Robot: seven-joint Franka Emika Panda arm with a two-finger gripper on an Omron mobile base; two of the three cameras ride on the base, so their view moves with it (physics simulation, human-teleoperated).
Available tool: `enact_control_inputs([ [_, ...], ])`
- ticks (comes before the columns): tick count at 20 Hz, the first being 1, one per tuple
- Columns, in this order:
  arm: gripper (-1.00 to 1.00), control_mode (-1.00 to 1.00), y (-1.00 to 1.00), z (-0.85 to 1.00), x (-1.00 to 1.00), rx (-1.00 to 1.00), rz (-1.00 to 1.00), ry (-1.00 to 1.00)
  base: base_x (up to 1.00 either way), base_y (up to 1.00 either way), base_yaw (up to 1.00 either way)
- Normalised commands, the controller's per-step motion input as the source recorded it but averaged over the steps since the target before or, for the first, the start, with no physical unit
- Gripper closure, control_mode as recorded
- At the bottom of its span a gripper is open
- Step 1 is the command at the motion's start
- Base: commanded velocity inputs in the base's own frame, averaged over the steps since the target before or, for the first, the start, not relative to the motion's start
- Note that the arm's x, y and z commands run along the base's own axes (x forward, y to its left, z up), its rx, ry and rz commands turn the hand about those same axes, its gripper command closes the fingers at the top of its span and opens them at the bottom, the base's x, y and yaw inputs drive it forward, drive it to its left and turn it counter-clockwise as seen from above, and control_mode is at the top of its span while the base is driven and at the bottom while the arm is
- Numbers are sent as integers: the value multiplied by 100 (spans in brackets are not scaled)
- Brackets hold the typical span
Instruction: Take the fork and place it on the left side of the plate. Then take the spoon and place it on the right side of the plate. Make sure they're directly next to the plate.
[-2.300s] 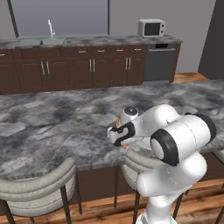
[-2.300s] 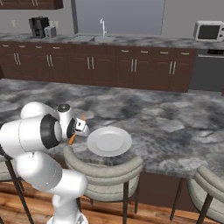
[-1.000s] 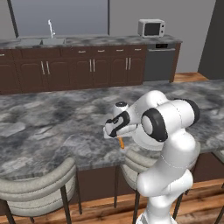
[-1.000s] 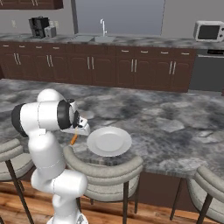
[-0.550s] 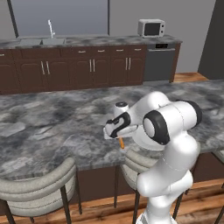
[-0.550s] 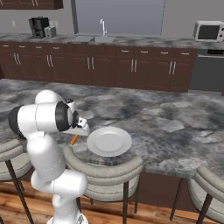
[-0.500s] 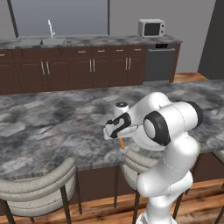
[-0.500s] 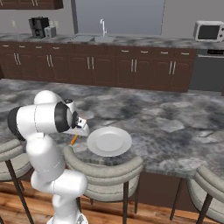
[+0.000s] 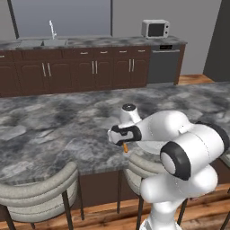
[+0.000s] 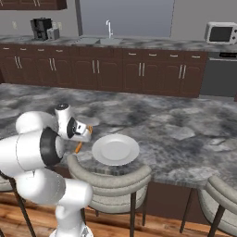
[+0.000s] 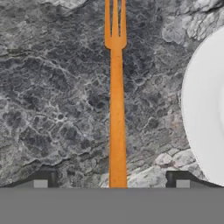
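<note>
Fork (image 11: 116, 109) first: I see it lying flat on the desk (image 11: 52, 109), long and orange, with its prongs pointing away from my claw (image 11: 111, 183). The plate (image 11: 205, 109) is just beside it, with a thin strip of grey desk between them. From the right base view the fork (image 10: 78, 147) is on the left side of the plate (image 10: 115, 149), so I think that half of the job is done or very nearly done.

My claw is wide open. One tip is on each side of the fork handle, and neither tip touches it. I am holding nothing.

I cannot find the spoon from here, so I cannot say where it is. I think it is not yet beside the plate, because the right side of the plate looks bare. That part is left to do. I judge that I am about halfway.
</note>
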Motion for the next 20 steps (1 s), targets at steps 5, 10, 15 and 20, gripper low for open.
enact_control_inputs([
  [5, -100, -100, 0, 62, -41, 1, 0, -11, 0, 0, 0],
  [10, -100, -100, 0, 61, -49, 3, 0, -8, 0, 0, 0],
  [15, -100, -100, 0, 57, -60, 4, 0, -6, 0, 0, 0],
  [20, -100, -100, 0, 51, -61, 4, 0, -5, 0, 0, 0],
])
